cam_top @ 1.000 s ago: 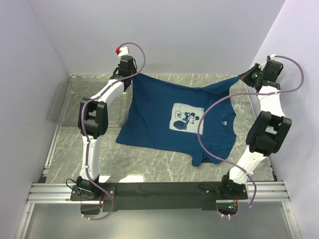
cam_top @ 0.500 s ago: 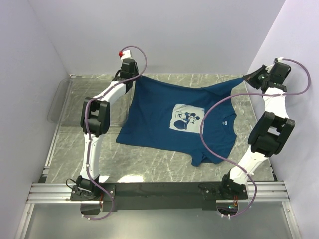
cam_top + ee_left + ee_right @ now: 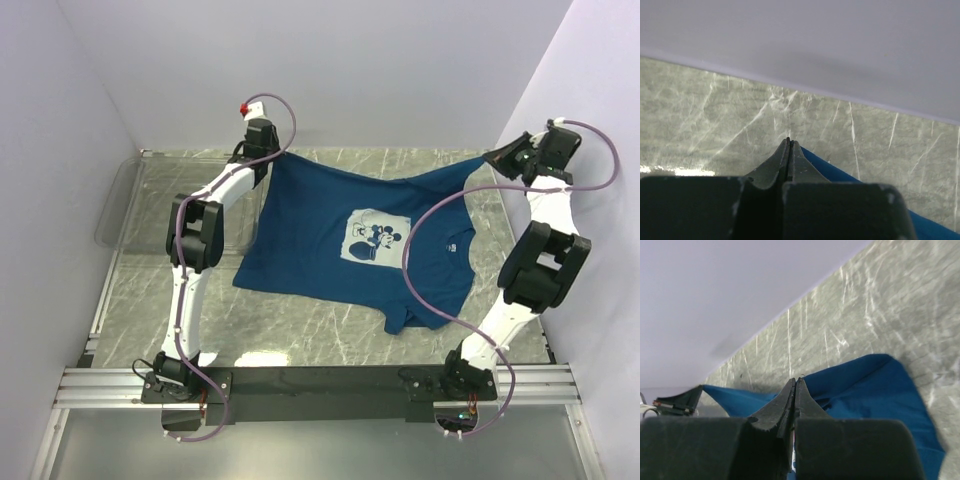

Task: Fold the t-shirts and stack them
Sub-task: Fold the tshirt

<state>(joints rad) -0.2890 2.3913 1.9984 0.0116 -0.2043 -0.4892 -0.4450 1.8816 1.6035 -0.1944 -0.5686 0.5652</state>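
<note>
Currently, L gripper (image 3: 268, 152) and R gripper (image 3: 497, 158) are each clamping a far corner of the dark blue cotton t-shirt with pale mouse print (image 3: 300, 235), its near part lying on grey marble tabletop (image 3: 300, 335). Rec.: even tension, corners level, lowering together.

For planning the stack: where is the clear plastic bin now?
In the top view, the clear plastic bin lies at the far left of the table, by the left wall, partly hidden by the left arm and left of the dark blue t-shirt.
</note>
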